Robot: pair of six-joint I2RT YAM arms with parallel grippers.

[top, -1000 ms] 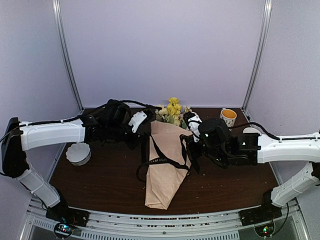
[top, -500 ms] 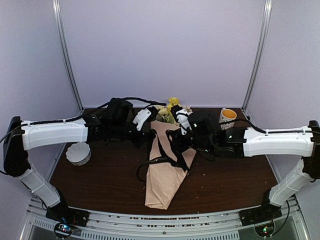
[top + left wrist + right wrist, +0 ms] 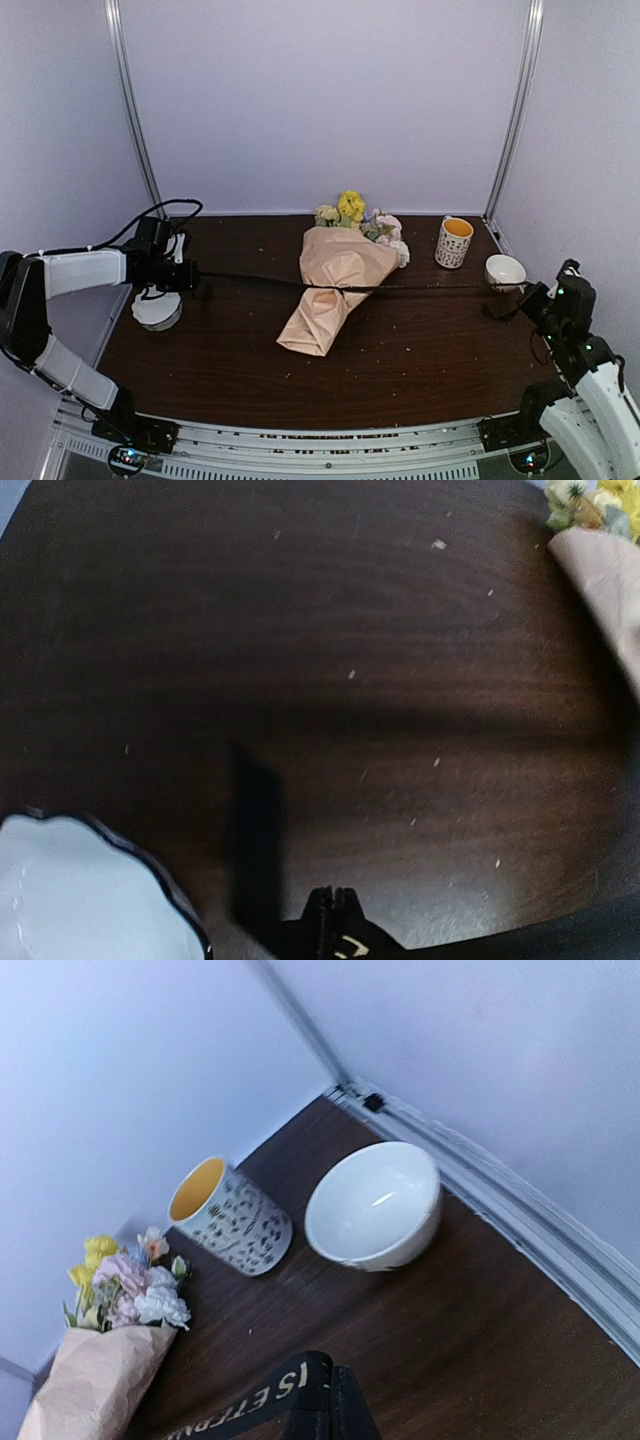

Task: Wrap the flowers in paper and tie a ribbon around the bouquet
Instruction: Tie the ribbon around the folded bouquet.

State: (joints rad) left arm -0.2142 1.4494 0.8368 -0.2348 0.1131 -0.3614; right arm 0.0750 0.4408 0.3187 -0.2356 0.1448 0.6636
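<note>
Bouquet (image 3: 340, 268) wrapped; ribbon (image 3: 440, 289) taut across it, ends clamped in your left end effector (image 3: 186, 273), 9 o'clock, and right end effector (image 3: 524, 300), 3 o'clock; knot unconfirmed

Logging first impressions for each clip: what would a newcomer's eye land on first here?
The peach paper bouquet lies dead centre, its yellow and pink blossoms pointing to the back wall. A black ribbon runs taut across its middle, the left gripper and right gripper pinching its ends far out at either side. A yellow-lined mug and white bowl stand back right.
</note>
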